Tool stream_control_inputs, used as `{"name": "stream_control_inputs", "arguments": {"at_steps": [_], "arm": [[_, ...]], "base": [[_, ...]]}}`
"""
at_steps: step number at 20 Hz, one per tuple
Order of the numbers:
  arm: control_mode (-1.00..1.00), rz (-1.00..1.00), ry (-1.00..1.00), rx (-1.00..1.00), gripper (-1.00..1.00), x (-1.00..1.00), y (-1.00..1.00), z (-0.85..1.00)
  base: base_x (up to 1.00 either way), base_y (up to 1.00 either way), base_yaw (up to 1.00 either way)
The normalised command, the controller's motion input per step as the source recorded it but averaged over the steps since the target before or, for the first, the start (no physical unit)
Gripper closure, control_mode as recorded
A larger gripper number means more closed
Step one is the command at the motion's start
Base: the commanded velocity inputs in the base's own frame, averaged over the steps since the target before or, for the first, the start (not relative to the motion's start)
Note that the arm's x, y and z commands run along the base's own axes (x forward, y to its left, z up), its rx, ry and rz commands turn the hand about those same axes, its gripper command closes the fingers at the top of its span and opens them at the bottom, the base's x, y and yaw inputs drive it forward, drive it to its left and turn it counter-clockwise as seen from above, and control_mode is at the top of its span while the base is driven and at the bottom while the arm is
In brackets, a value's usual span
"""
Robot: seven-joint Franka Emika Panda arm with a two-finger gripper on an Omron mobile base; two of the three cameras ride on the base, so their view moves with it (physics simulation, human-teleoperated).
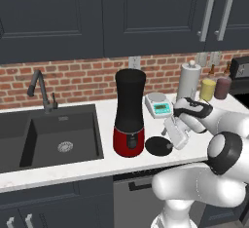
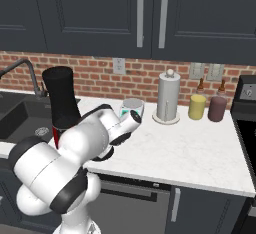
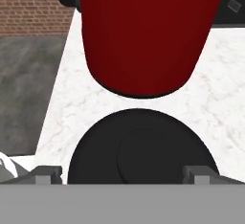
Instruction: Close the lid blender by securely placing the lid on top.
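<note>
Gripper (image 3: 122, 174) jaws spread full wide, nothing held. In the hand view the two dark fingertips (image 3: 48, 175) sit either side of the lid (image 3: 139, 153), not touching it as far as I can tell; the lower part of the disc is cut off there.

Lid lies flat on the counter (image 1: 73, 166), just in front-right of the blender (image 1: 129, 112), not on the jar. From the left base view it's a flat black round disc (image 1: 158, 145) beside the red base. In the right base view the arm hides the blender's base; only the jar (image 2: 62, 98) shows clearly.

Lid: matte black, raised round centre. Blender: tall black cylinder, glossy rounded red base, small dark panel. Counter: white marble. Brick backsplash, dark cabinets.
</note>
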Motion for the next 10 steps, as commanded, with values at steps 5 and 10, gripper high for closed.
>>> {"name": "stream_control_inputs", "arguments": {"at_steps": [5,10], "arm": [[-1.00,0.00,0.00,0.00,-1.00,0.09,0.07,-0.18],[-1.00,0.00,0.00,0.00,-1.00,0.07,0.04,-0.14]], "base": [[0.00,0.00,0.00],[0.00,0.00,0.00]]}}
